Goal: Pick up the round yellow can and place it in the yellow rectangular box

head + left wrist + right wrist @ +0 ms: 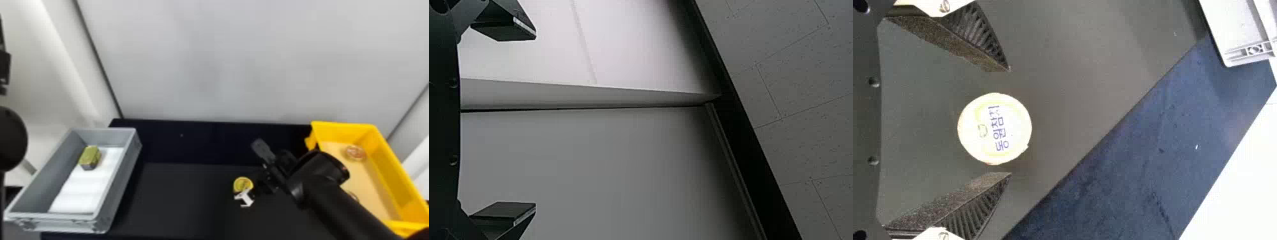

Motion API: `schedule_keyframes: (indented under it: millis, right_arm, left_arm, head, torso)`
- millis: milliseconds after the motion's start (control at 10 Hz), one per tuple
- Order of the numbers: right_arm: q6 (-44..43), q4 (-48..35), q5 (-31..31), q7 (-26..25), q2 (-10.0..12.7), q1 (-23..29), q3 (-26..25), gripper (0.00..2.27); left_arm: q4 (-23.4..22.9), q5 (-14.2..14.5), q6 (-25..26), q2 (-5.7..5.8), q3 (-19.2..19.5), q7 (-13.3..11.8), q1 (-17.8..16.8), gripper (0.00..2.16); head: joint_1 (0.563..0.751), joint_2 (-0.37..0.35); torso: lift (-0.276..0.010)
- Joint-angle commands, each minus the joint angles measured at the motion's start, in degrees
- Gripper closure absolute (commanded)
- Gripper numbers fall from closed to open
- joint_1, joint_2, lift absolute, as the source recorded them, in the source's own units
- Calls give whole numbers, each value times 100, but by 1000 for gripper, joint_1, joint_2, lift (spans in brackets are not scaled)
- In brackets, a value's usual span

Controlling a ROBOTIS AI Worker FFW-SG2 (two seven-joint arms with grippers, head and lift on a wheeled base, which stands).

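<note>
Round yellow can (243,184) stood toward the tabletop's (178,198) front edge. The right gripper (260,166) and left gripper (4,67) both had jaws spread apart.

Block (90,156) in left bin (123,172), can (243,184) between, box (380,159) right

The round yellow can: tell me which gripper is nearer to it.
Right. The right gripper is at the can, which shows between its open fingers; the left gripper is well away, off to the robot's left.
</note>
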Motion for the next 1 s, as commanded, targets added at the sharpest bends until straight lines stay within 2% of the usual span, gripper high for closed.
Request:
schedule_keyframes:
  millis: [0, 300, 400, 600, 700, 900]
  right_arm:
    - [-60, 129, 2, -21, 9, -17, -18, -1]
    - [-122, 296, 2, -83, 27, -26, -18, -1]
    - [-157, 332, 2, -109, 44, -26, -27, 62]
    - [-236, 393, 2, -162, 71, -17, -79, 297]
    - [-236, 367, 11, -197, 71, -17, -79, 628]
    - [-280, 340, 11, -188, 62, -9, -79, 699]
  left_arm:
    - [0, 8, -16, -1, -4, -11, -12, 76]
    - [0, 17, -43, -10, -4, -28, -12, 76]
    - [0, 17, -51, -10, -4, -28, -12, 76]
    - [0, 17, -51, -10, -4, -28, -3, 76]
    - [0, 17, -51, -10, 5, -37, 5, 76]
    - [0, 17, -34, -10, 5, -37, 14, 76]
  head:
    - [694, 54]
    - [694, 54]
    - [694, 54]
    - [694, 54]
    - [694, 54]
    - [694, 54]
  torso:
    - [-3]
    - [-3]
    - [-3]
    - [-3]
    - [-3]
    - [-3]
